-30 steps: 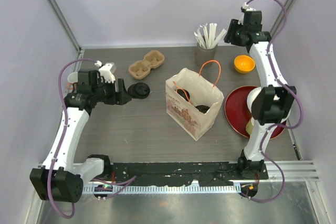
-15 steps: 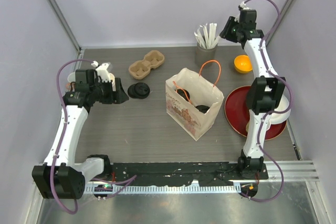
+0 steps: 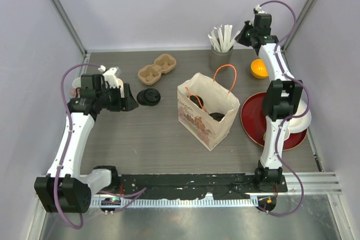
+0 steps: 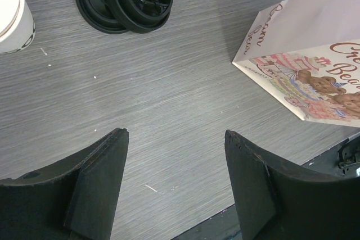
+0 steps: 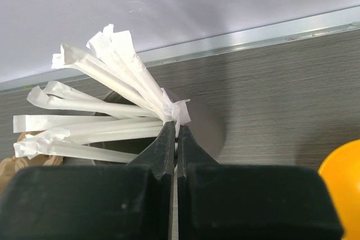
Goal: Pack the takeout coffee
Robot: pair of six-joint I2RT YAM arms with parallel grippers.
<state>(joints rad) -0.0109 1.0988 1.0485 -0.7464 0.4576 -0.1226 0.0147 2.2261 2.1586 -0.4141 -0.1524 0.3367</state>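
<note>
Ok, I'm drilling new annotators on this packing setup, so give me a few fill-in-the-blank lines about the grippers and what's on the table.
1. The left gripper is ___.
2. The right gripper is shut on a wrapped ___ in the grey cup.
3. The lids beside the cardboard carrier are ___.
Missing words: open; straw; black.

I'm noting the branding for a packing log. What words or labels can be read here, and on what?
"Cre": pink script on the paper bag, cut off by the frame edge.
"Bea": the line below, also cut off.
Cursive on the bag's side panel: too slanted to read.
Dark marks on the cream cup: cropped, unreadable.
On the wrapped straws: no print seen.
</note>
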